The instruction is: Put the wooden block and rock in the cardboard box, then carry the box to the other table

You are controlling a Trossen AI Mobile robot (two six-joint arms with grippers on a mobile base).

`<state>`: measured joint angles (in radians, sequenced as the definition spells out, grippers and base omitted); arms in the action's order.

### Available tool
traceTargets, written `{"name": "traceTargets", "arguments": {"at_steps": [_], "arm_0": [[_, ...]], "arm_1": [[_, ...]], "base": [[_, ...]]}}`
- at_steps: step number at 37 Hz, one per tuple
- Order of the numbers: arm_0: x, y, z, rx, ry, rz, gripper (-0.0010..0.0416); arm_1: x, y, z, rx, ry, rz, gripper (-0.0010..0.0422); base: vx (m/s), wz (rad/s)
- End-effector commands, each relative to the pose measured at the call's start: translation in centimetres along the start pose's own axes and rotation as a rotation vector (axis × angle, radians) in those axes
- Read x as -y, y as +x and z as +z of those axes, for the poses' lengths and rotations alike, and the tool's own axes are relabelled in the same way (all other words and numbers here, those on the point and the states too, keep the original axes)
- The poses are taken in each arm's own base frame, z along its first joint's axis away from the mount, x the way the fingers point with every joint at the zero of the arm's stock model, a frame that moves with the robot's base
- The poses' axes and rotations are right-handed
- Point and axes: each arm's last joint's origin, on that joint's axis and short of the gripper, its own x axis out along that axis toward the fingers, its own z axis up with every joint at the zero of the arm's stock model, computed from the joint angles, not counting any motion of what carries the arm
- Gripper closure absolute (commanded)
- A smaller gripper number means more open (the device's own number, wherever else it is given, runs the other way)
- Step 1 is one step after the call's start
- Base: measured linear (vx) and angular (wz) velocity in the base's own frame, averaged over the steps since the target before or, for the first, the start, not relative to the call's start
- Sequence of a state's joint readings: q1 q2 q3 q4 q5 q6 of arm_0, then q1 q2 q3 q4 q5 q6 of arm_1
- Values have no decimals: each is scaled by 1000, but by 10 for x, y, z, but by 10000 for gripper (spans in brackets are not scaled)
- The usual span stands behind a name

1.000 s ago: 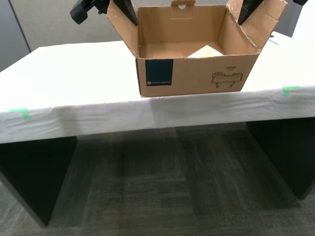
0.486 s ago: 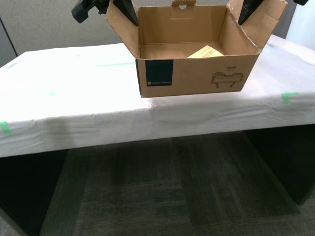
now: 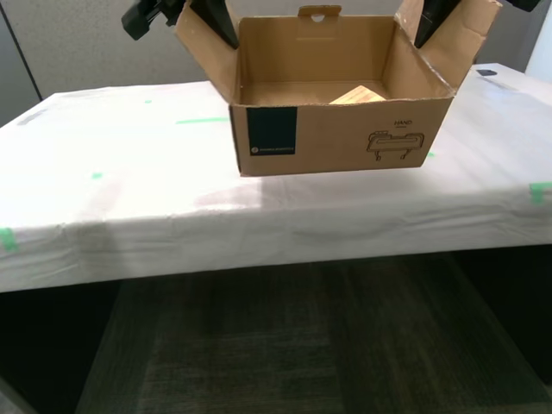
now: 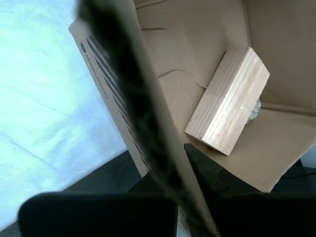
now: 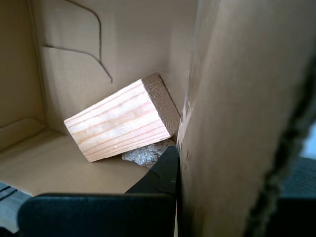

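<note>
Two of the task's steps appear complete: both loose items lie inside the cardboard box [image 3: 332, 129], and the carry is judged to be near its end, with only the set-down on the white-clothed worktop [image 3: 112, 185] left.

Worktop: wide, draped in wrinkled white cloth with small green tape marks; fills the middle band of the exterior view.

Cardboard box: brown corrugated, flaps spread open, dark blue square label and a line drawing on the near face. It sits centre-top in the exterior view, over the worktop's near half; a faint shadow beneath suggests it is held just above the cloth, though contact cannot be ruled out.

Wooden block [image 5: 123, 121]: light tan, visible grain, lying tilted in a corner of the box floor, one end raised against the wall; only its top edge shows in the exterior view.

Rock [image 5: 145, 154]: small, grey and speckled, tucked under the block's raised end, touching it.

Grippers: my first gripper [image 5: 168, 173] is clamped on a side flap of the box, one dark finger inside against the cardboard; my second gripper [image 4: 190, 163] likewise pinches a side flap, a finger on the inner face. Dark arm parts show at both upper corners of the exterior view.
</note>
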<state>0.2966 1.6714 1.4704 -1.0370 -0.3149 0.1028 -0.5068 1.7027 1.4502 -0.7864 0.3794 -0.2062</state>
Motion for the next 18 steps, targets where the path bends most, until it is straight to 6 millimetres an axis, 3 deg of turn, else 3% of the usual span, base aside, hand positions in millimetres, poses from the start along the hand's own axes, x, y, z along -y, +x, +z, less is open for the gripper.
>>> {"name": "traceTargets", "arguments": {"at_steps": [1, 8, 18], "arm_0": [[-13, 3, -1, -9, -32, 21, 407], [-28, 8, -3, -8, -53, 37, 407], [-29, 8, -1, 9, -80, 41, 406]], "arm_1": [[2, -7, -2, 24, 9, -11, 413], [1, -20, -16, 57, -10, 0, 413], [-5, -26, -25, 98, -63, 53, 413]], "base": [[126, 43], [129, 42], [129, 45]]}}
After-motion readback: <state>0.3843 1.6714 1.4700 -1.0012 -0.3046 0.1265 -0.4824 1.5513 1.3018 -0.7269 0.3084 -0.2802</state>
